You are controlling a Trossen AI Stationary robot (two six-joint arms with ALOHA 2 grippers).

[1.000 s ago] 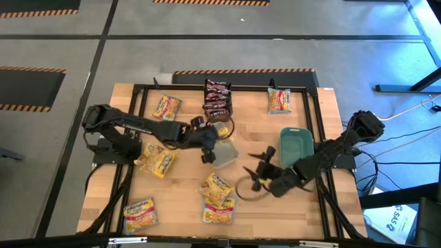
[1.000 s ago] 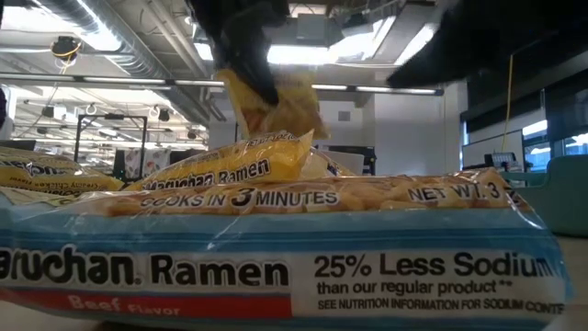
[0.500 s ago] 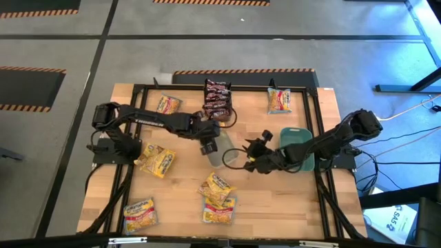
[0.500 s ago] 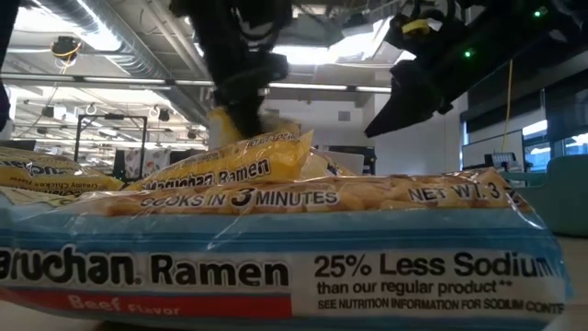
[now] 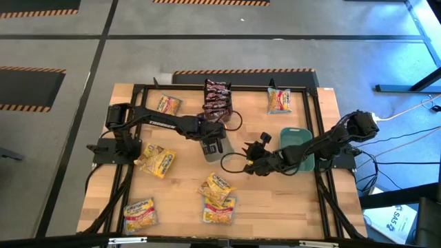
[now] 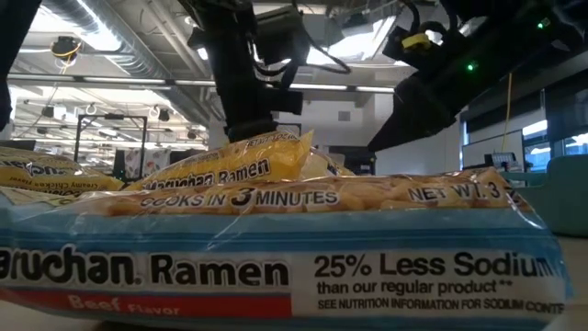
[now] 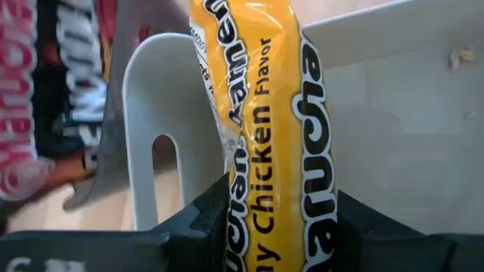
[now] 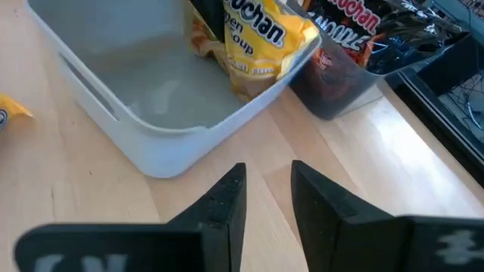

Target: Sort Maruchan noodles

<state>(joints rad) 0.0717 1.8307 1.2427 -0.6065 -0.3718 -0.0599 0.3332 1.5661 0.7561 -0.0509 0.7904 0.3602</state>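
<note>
My left gripper (image 5: 212, 143) is shut on a yellow chicken-flavour Maruchan packet (image 7: 276, 113) and points steeply down into the clear bin (image 5: 219, 150) at mid-table. The right wrist view shows that packet (image 8: 257, 38) inside the bin (image 8: 151, 113). My right gripper (image 5: 249, 160) hovers just right of the clear bin. Its fingers (image 8: 227, 204) are a narrow gap apart over bare wood, with nothing between them. Other noodle packets lie flat on the table (image 5: 167, 105) (image 5: 279, 100) (image 5: 158, 160) (image 5: 218, 187) (image 5: 140, 213). Dark brown-red packets fill the dark bin (image 5: 217, 100). My left gripper pinches the yellow packet between its two fingers (image 7: 204, 223), one on each flat face, at the packet's near end (image 7: 261, 219). The fingers slant steeply down from the table's left. The packet stands on edge and runs on past the fingertips into the clear bin. I cannot tell whether it touches the bin's floor.
A teal bin (image 5: 296, 146) stands under the right arm's forearm. The dark bin (image 8: 355, 53) sits just beyond the clear one. A black cable loop (image 5: 231, 162) lies between the two grippers. In the low view, a blue-edged beef packet (image 6: 276, 257) fills the foreground and hides the clear and dark bins.
My left gripper has gone down with the yellow packet, which has dropped from above the clear bin into it. My right gripper has swung from nearer the table's front toward the clear bin, and its fingers have closed from wide apart to a narrow gap.
</note>
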